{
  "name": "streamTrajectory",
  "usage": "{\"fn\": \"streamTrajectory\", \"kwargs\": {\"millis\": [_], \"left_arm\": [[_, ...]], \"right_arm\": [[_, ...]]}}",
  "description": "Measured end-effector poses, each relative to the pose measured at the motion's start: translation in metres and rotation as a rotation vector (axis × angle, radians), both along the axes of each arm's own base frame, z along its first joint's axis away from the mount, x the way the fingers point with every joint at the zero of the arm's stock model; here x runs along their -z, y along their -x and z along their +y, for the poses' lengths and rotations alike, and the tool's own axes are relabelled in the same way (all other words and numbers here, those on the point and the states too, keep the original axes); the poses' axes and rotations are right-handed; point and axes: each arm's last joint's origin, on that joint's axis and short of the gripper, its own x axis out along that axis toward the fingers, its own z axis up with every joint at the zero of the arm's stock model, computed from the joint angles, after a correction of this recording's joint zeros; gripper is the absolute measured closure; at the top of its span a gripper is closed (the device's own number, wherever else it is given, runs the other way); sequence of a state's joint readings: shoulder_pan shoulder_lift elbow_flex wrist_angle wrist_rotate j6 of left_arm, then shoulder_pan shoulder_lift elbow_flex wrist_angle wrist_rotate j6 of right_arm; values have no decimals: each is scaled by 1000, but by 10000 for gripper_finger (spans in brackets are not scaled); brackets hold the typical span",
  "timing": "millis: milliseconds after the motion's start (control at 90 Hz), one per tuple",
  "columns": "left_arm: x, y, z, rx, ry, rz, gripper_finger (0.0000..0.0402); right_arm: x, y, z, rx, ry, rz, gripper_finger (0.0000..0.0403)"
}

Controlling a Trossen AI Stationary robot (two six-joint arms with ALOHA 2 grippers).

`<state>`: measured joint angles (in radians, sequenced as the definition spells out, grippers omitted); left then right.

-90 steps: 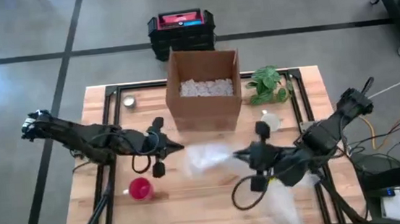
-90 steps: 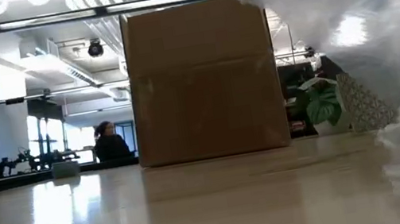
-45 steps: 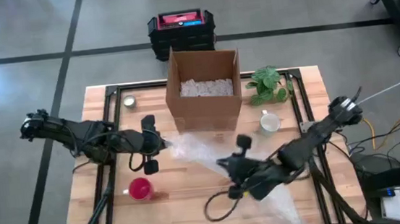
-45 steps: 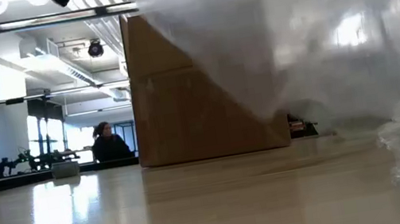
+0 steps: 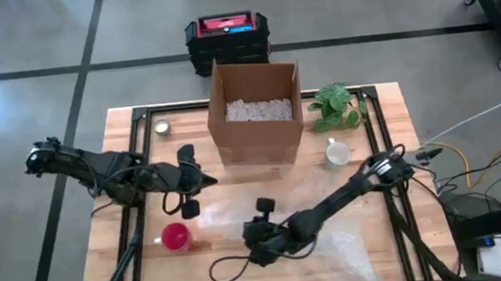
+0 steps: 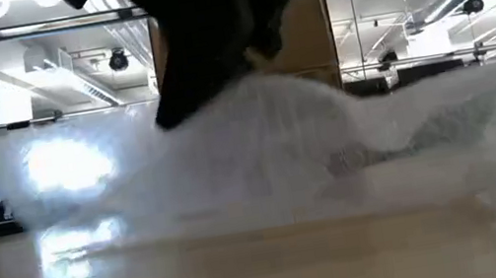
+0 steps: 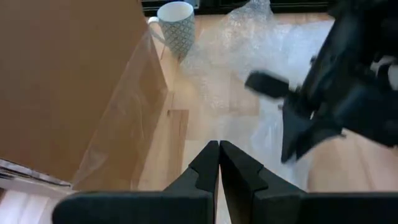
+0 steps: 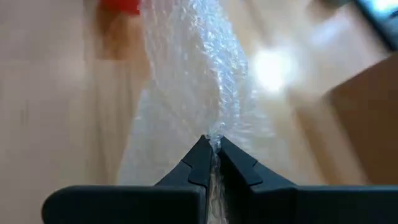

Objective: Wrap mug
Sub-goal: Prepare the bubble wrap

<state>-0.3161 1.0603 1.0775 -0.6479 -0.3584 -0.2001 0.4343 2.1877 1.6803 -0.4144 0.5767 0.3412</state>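
Both tools pinched — right tool (image 8: 211, 152) on bubble wrap (image 5: 330, 215), left tool (image 7: 219, 163) on nothing.

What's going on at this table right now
Two robot arms are laying out bubble wrap on the table. The right gripper is shut on the wrap's edge, low near the table's front middle, by the red cup. The left gripper is shut on nothing, beside the box. The mug stands unwrapped, right of the box, near the plant.
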Motion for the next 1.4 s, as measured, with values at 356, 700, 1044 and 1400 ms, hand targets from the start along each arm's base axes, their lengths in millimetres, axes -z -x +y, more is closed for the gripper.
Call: {"fn": "streamTrajectory", "kwargs": {"millis": [356, 700, 1044, 1400], "left_arm": [[2, 0, 0, -6, 9, 0, 401], [32, -4, -2, -53, 85, 16, 401], [108, -26, -9, -59, 188, -48, 402], [165, -65, -23, -61, 163, 124, 402]], "right_arm": [[-80, -6, -5, -99, -60, -59, 241], [-133, 76, -2, -174, -149, 116, 166], [-54, 114, -2, -33, -189, 150, 192], [-59, 94, -27, -26, -168, 20, 220]]}}
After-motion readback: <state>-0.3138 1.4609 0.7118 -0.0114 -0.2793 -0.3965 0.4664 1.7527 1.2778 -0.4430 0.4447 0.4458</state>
